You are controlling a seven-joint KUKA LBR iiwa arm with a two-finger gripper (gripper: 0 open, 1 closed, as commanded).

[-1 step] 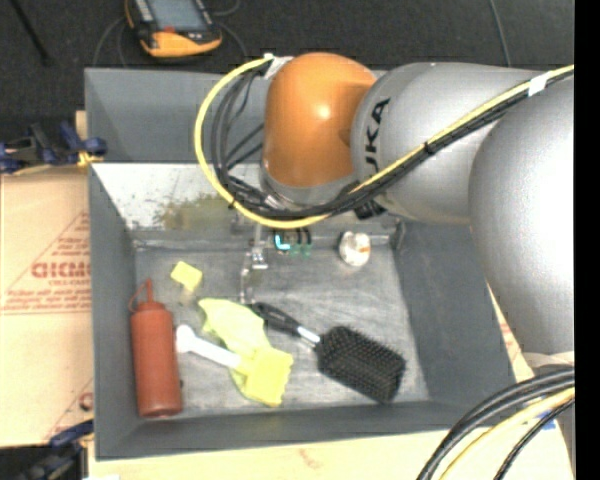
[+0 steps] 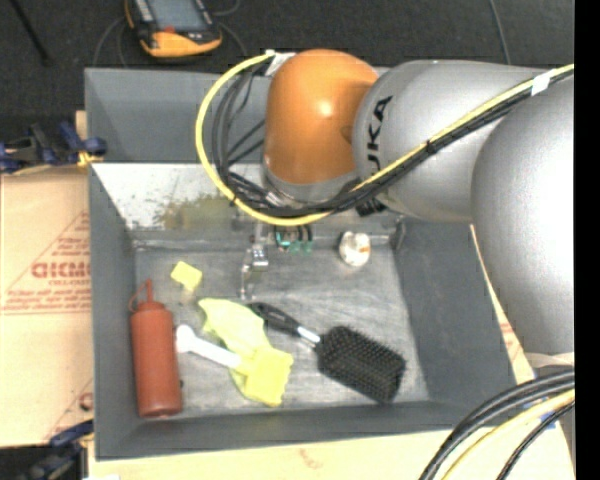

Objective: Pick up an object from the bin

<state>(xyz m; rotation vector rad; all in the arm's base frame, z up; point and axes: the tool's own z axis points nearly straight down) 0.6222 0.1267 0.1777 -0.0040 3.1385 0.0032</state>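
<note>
My gripper (image 2: 250, 276) hangs under the orange wrist cover, near the back middle of the bin. Just below it lies a pale yellow-green crumpled piece (image 2: 236, 323), with the thin black handle (image 2: 283, 322) of a hairbrush beside it. A small yellow block (image 2: 186, 275) sits to the gripper's left. To its right, by the back wall, is a small white round thing (image 2: 354, 250). I see nothing held in the gripper.
A red squeeze bottle (image 2: 155, 356) lies along the left wall. The black brush head (image 2: 361, 362) rests at the front right. A yellow sponge (image 2: 264, 376) and a white handle (image 2: 200, 347) lie at the front middle. The arm covers the back right of the bin.
</note>
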